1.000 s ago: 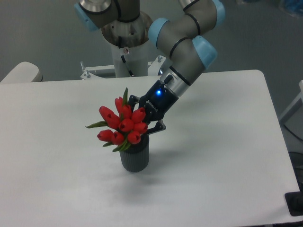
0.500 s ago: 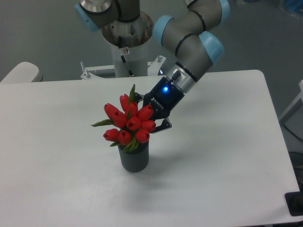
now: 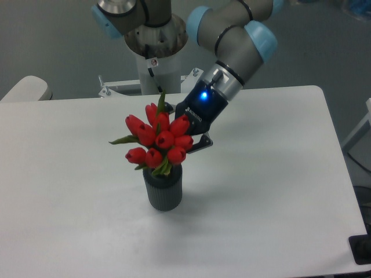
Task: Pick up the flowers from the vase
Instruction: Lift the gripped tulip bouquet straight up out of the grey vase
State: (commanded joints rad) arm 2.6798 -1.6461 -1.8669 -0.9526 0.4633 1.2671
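We see one gripper (image 3: 186,134) closed on the flowers (image 3: 157,142), gripping the bunch from its 3 o'clock side; a blue light glows on the wrist. White print on the gripper body reads ROBOTIQ. We count about nine red buds. The bunch sits just above one vase (image 3: 163,188), stems at its mouth. The table (image 3: 278,197) is open toward 3 and 6 o'clock.
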